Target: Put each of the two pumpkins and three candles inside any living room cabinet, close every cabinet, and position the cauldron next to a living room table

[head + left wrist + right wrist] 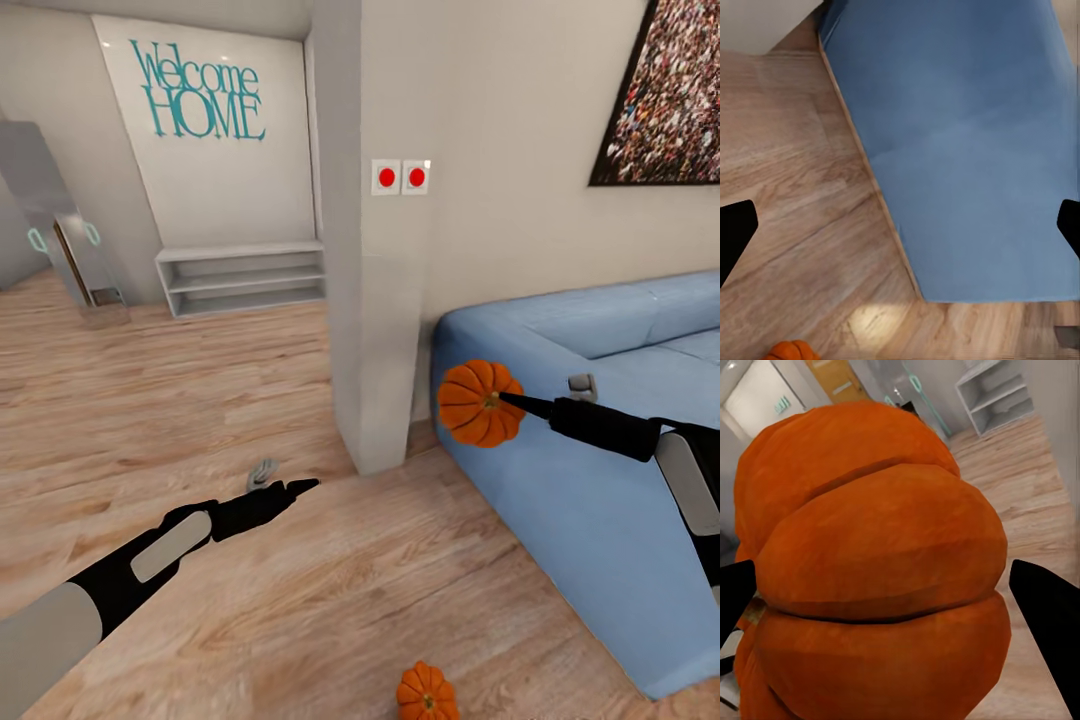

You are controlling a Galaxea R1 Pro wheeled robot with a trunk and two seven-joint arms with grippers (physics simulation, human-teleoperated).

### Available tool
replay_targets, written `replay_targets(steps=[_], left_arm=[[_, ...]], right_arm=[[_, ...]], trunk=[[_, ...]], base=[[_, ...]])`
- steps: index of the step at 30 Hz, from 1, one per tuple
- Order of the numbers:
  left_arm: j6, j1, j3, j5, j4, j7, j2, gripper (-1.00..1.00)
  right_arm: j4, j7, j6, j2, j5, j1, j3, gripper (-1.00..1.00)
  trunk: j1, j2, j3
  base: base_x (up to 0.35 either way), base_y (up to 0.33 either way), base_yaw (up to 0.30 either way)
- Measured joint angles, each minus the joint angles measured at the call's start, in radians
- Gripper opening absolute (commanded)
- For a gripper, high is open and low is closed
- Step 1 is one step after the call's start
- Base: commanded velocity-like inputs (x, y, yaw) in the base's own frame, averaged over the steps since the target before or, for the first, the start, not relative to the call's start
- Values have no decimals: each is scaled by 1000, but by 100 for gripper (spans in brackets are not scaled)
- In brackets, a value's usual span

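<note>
Right gripper is clamping one pumpkin in the air beside the sofa.

In the right wrist view that pumpkin is sitting between both fingers, which are pressing its sides. It is hanging just in front of the sofa's arm, near the wall corner. A second pumpkin is lying on the wood floor, just off the sofa's front corner, also showing in the left wrist view. Left gripper is hovering over the floor, well apart from the sofa, jaws spread wide and gripping nothing, fingers at the frame's edges.
</note>
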Motion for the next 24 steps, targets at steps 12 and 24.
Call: replay_targets(steps=[12,24], left_arm=[[0,0,-1,-1,0,0,0,100],[0,0,-4,-3,0,0,-2,100]], right_arm=[[-10,1,0,0,1,1,0,-100],[-42,1,0,0,2,13,-1,-100]], trunk=[[0,0,13],[0,0,26]], base=[[0,257,-175],[0,273,-188]])
